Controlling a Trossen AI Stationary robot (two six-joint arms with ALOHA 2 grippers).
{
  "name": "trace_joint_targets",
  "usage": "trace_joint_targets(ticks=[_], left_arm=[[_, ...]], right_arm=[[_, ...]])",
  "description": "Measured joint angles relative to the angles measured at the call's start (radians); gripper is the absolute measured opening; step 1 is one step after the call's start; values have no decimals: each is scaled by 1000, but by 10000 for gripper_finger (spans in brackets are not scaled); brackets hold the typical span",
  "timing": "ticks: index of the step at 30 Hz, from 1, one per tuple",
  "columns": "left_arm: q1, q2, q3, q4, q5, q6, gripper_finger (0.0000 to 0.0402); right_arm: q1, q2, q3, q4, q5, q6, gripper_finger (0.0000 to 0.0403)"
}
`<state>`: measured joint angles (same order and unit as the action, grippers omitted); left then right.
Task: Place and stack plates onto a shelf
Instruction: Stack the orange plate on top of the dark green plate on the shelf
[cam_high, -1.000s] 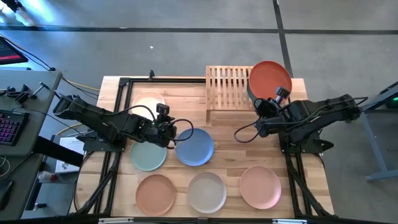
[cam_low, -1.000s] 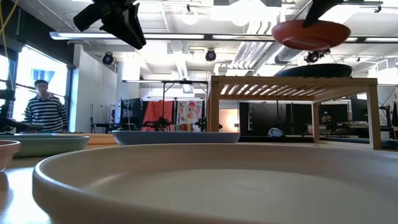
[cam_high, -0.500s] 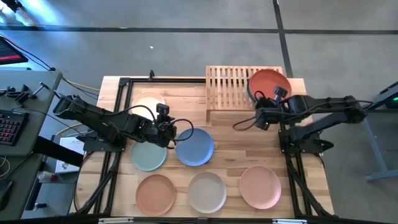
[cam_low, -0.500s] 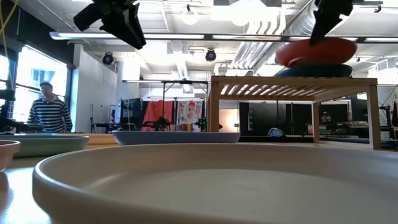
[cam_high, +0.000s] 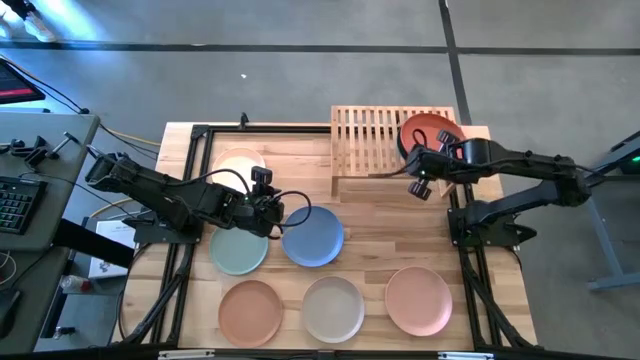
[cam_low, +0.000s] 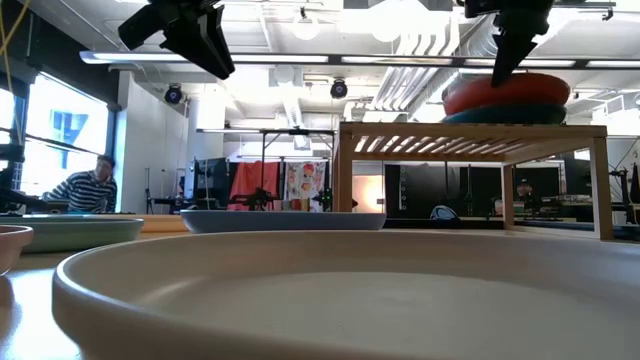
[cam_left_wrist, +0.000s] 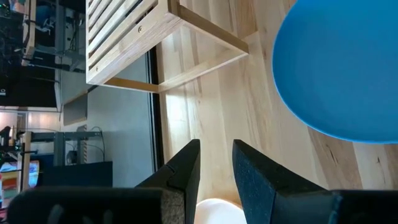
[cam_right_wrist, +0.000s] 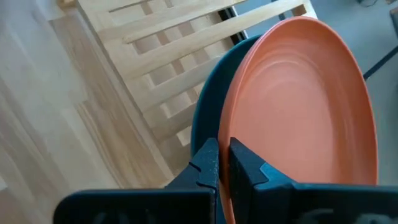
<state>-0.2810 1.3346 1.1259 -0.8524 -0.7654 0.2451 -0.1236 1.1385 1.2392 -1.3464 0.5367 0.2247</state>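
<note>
Right hand (cam_right_wrist: 222, 163) pinches red-orange plate (cam_right_wrist: 305, 106) atop dark teal plate (cam_right_wrist: 208, 109).

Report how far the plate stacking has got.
Done: the dark teal plate lies on the shelf. In hand: the right tool pinches the red-orange plate's rim, resting it on the teal one. Left: six plates on the table, cream, pale green, blue, terracotta, beige, pink. The left tool hovers open beside the blue plate.
</note>
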Motion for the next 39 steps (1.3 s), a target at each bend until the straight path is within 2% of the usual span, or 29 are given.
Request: trace_joint_targets(ticks=[8,22,34,39], left_arm=[[0,0,0,0,0,0,83],[0,0,0,0,0,0,83],[0,0,0,0,0,0,83],[0,0,0,0,0,1,83]], right_arm=[[-57,0,0,0,-66,-7,0],[-68,0,0,43,-70,-67,1],[-68,0,0,51,-31,-72,60],[-68,1,0,50,-20,-77,71]])
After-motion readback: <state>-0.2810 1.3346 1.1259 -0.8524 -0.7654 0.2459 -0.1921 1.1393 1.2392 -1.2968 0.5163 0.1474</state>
